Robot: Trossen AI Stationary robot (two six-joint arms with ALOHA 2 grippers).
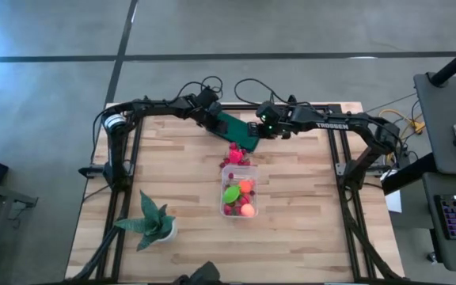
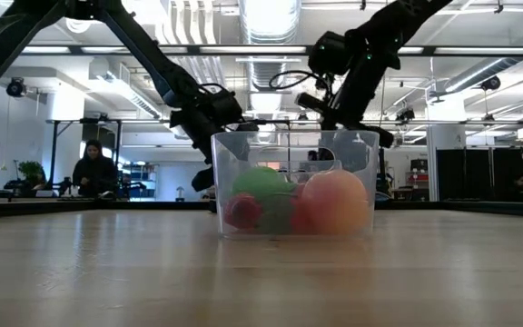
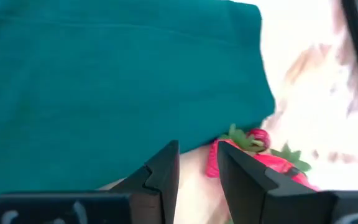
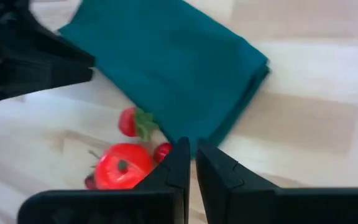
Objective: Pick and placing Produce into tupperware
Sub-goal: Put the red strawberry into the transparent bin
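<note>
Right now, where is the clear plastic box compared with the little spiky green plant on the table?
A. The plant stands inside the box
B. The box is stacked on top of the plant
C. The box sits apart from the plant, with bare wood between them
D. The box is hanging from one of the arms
C: in the high view the clear box rests on the table, with bare wood between it and the plant.
</note>
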